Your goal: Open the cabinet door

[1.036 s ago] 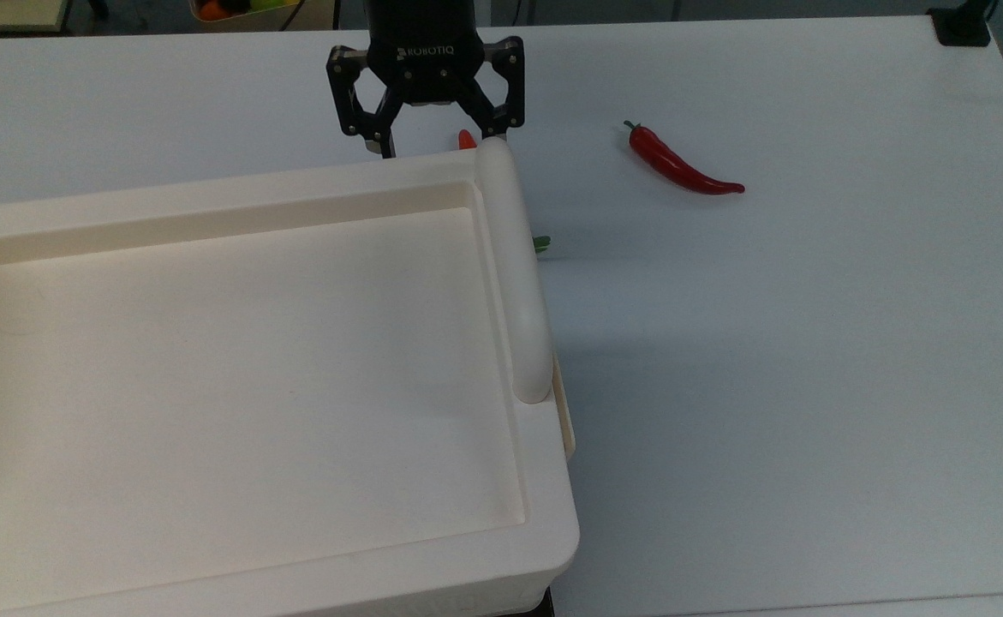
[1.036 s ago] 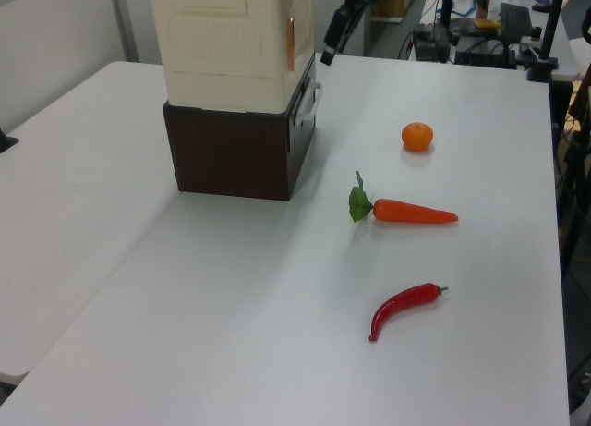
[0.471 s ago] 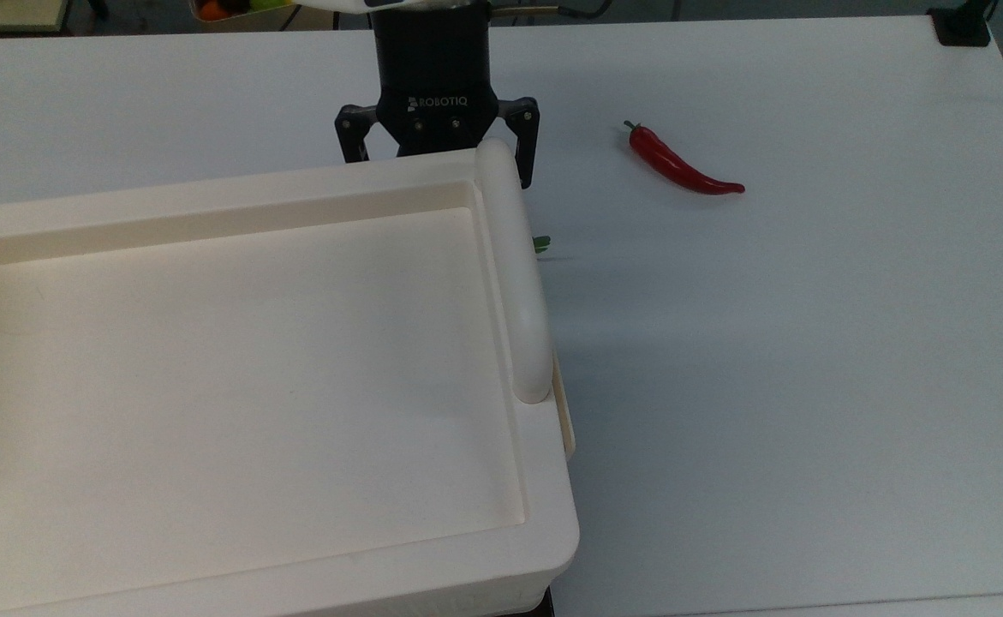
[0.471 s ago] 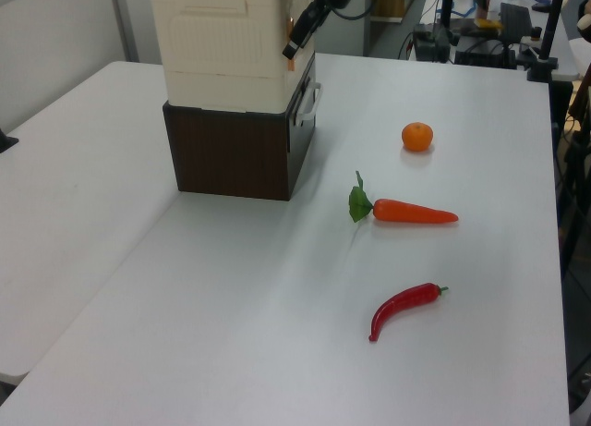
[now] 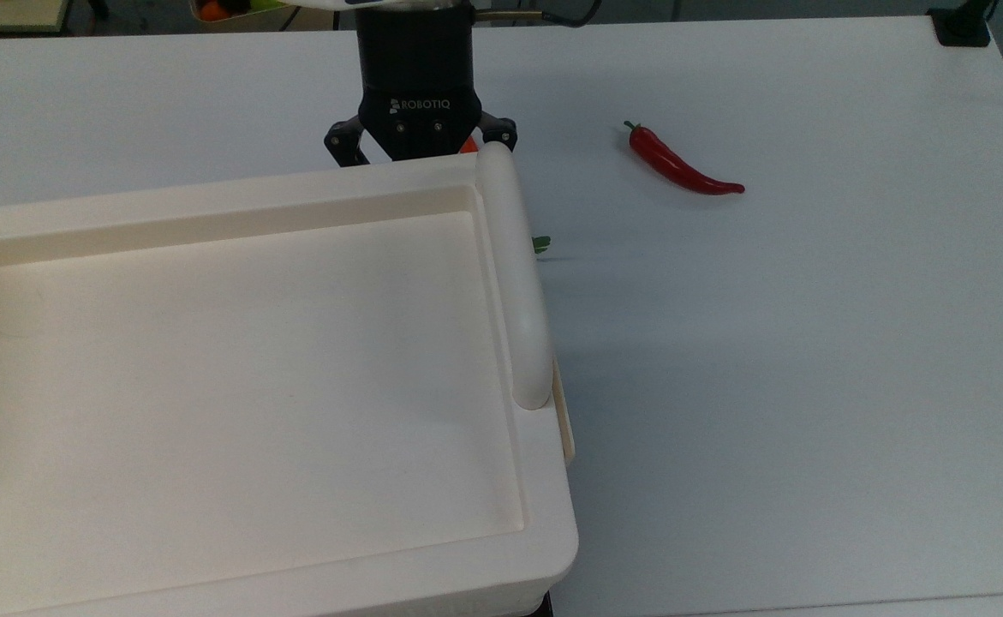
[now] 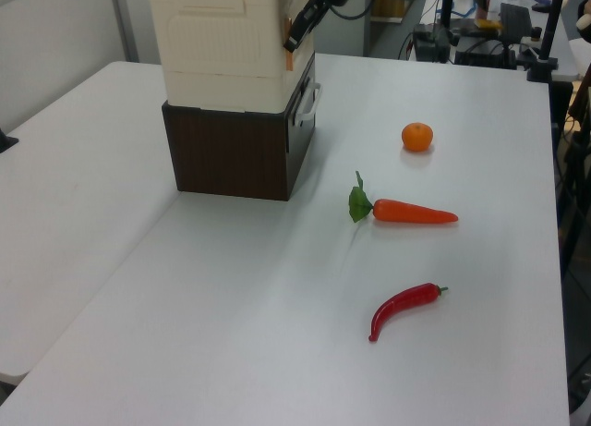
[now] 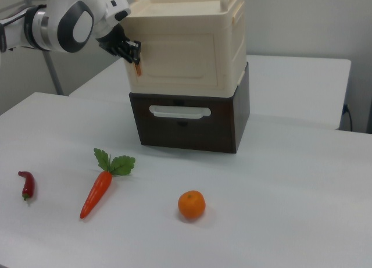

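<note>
Cabinet [image 7: 174, 3] sits on top of a dark brown box [image 7: 186, 128] on the white table [image 5: 809, 343]. In the right view the door [image 7: 180, 50] is the cream panel facing the camera. It lies flat against the cabinet front, so it is closed. A small orange tab [image 7: 138, 68] hangs at the door's 9 o'clock edge.

Gripper [image 7: 129, 50] is at that same 9 o'clock edge of the door, just above the tab, with the arm reaching in from the right view's 10 o'clock. Whether it touches the door can't be told, but the claw is partly open and closing.

Top view: the gripper [image 5: 420, 150] is at 12 o'clock of the cabinet [image 5: 210, 201], its lower part hidden behind the rim. The rounded bar [image 5: 518, 274] runs along the cabinet's 3 o'clock edge.

Left view: the gripper [image 6: 300, 29] is up against the cabinet's [image 6: 222, 38] 3 o'clock side, above the box [image 6: 231, 153].

Loose items, all apart from the cabinet:
- Chilli [image 5: 681, 167] is at about 2 o'clock from the cabinet in the top view, at 5 o'clock from the box in the left view [image 6: 402, 306], and far out at 8 o'clock in the right view [image 7: 26, 185].
- Carrot [image 6: 411, 211] lies between the chilli and the orange [image 6: 417, 137] in the left view.
- In the right view the carrot [image 7: 96, 192] is at 7 o'clock of the box and the orange [image 7: 192, 204] at 6 o'clock.

The box has a white handle [image 7: 180, 111] on its front, directly below the door.
</note>
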Controlling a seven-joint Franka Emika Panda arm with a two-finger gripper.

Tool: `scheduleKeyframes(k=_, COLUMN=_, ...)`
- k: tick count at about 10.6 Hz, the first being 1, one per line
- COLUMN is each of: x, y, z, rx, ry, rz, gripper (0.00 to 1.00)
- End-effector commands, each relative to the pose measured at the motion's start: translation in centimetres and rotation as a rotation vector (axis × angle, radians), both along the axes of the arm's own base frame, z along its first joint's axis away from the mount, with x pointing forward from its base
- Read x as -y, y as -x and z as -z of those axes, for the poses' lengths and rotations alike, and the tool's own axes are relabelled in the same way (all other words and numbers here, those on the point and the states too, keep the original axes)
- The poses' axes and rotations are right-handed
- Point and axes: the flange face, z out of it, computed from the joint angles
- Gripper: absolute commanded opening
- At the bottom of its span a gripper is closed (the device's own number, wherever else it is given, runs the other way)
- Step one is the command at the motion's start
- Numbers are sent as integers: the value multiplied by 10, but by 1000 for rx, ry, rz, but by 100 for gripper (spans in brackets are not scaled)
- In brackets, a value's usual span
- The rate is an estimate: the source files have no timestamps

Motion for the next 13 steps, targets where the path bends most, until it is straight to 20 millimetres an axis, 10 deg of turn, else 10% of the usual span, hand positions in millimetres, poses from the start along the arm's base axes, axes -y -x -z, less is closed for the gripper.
scheduleKeyframes(k=1, x=3, y=-8, z=-2, rx=52, ry=4, rz=9, gripper=8)
scheduleKeyframes(k=12, x=36, y=47, z=-4, rx=-243, ry=9, rz=-33, gripper=0)
scheduleKeyframes(k=13, x=50, y=59, z=-5, rx=-293, ry=-1, rz=-19, gripper=16)
